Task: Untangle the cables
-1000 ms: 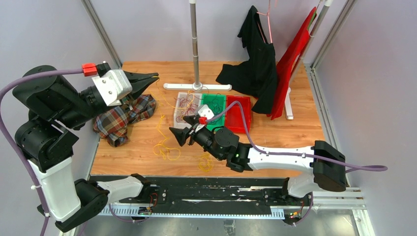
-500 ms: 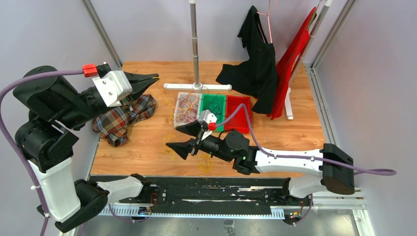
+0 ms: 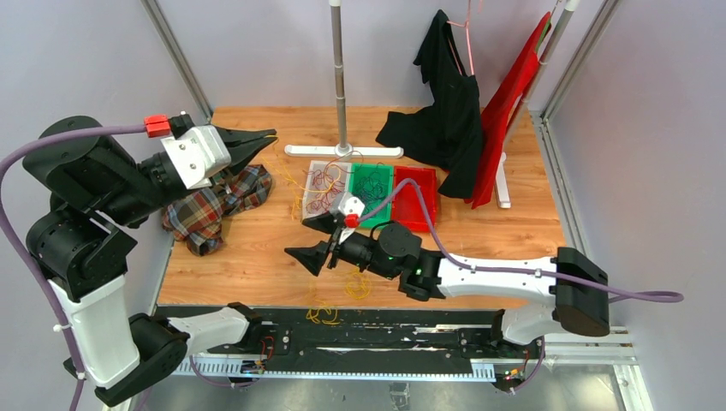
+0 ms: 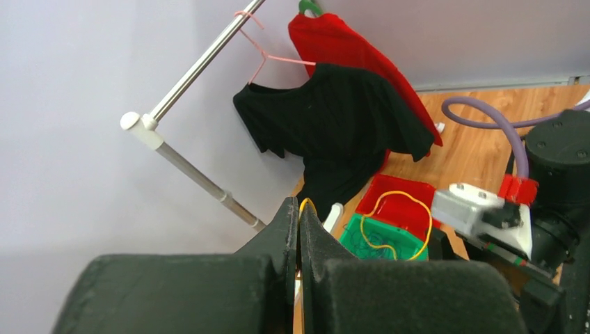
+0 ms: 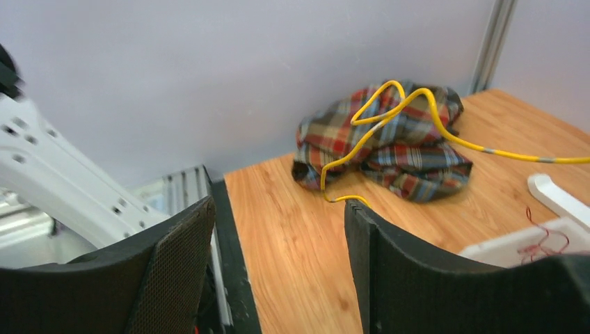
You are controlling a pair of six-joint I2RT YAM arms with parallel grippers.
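Note:
My left gripper (image 3: 259, 137) is held high at the back left, shut on a thin yellow cable (image 4: 304, 203) whose loop (image 4: 426, 229) hangs in front of the trays. My right gripper (image 3: 312, 240) is open over the middle of the table. In the right wrist view, the gripper (image 5: 278, 205) has a yellow cable (image 5: 389, 104) running up from the tip of its right finger (image 5: 362, 216). Dark red cables (image 3: 325, 184) lie in the clear tray (image 3: 310, 205). Dark strands lie in the green tray (image 3: 371, 181). Yellow bunches lie on the wood (image 3: 356, 287) and on the front rail (image 3: 322, 315).
A plaid cloth (image 3: 214, 205) lies at the left under my left arm. A red tray (image 3: 415, 199) stands beside the green one. A garment stand's pole (image 3: 340, 77) and base are at the back, with black (image 3: 445, 103) and red (image 3: 514, 94) clothes hanging at the back right.
My right gripper has opened and moved a little toward the near left. A yellow bunch that lay on the wood at the left now lies on the front rail. The left arm holds still.

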